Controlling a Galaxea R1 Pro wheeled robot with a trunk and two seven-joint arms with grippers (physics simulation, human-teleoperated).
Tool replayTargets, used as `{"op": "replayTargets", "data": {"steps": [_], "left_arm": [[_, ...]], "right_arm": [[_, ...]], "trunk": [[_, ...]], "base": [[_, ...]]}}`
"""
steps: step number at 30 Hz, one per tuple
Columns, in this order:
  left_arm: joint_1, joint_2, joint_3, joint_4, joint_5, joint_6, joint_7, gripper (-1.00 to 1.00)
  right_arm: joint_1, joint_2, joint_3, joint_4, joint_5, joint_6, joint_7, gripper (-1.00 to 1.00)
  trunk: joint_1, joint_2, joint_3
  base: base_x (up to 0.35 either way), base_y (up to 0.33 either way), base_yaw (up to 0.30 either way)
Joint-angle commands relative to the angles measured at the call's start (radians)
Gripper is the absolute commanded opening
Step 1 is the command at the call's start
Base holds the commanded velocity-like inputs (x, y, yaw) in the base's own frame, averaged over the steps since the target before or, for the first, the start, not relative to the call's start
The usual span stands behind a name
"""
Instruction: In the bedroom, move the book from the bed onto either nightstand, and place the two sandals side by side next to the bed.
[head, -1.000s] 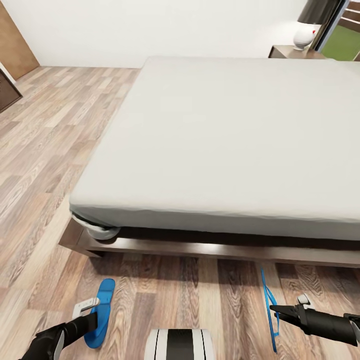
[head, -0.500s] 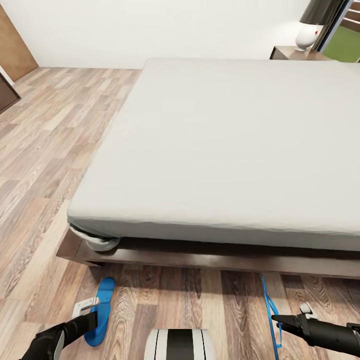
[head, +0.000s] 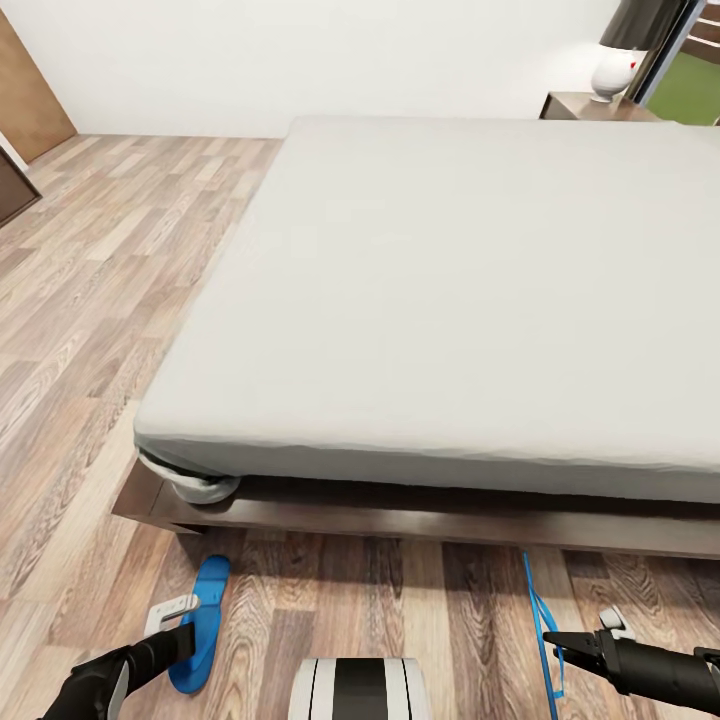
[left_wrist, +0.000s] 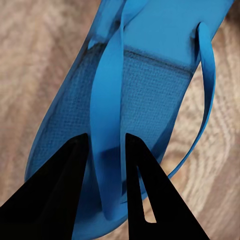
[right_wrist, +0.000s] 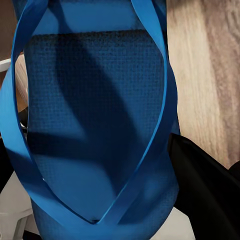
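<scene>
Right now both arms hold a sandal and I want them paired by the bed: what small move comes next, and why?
Probably swing the right gripper leftward. Its sandal hangs edge-on, far from the left sandal at the left gripper, both already near the bed.

Bed (head: 450, 290) ahead; sandals (head: 203, 625) (head: 540, 625) held above floor (head: 90, 300) before it, well apart; nightstand (head: 590, 104) behind bed, right.

Both arms reach forward low over the floor, dark sleeves angled inward. The left tool (head: 178, 622) points ahead, its two black fingers (left_wrist: 65, 190) closed onto a strap of the left sandal (head: 200, 625), pinching it between them. The right tool (head: 556, 640) lies nearly level, pointing toward the robot's left, gripping the right sandal (head: 540, 625), which stands on edge. The white trunk sits between them.
</scene>
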Motion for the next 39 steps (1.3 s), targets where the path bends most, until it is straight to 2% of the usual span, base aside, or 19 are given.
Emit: {"op": "replayTargets", "data": {"steps": [1, 12, 20, 39], "left_arm": [[-0.001, -0.001, 0.007, -0.001, -0.006, 0.006, -0.008, -1.0], [-0.001, -0.002, 0.007, -0.002, -0.006, 0.006, -0.008, -1.0], [-0.001, -0.002, 0.007, -0.002, -0.006, 0.009, -0.008, -1.0], [-0.001, 0.0, 0.007, -0.003, -0.006, 0.009, -0.008, -1.0]], "right_arm": [[-0.045, 0.0, -0.005, -0.001, -0.007, 0.011, 0.003, -1.0], [-0.045, 0.0, -0.005, -0.001, -0.007, 0.011, 0.003, -1.0], [-0.045, 0.0, -0.005, -0.001, -0.007, 0.011, 0.003, -1.0], [-0.045, 0.0, -0.004, 0.008, -0.007, 0.011, 0.003, -1.0]], "trunk": [[0.0, 0.0, -0.001], [0.0, 0.0, -0.001], [0.0, 0.0, -0.001], [0.0, 0.0, 0.003]], "base": [[0.0, 0.0, 0.0], [-0.006, 0.0, 0.0], [-0.187, 0.0, 0.0], [-0.004, 0.0, -0.033]]}}
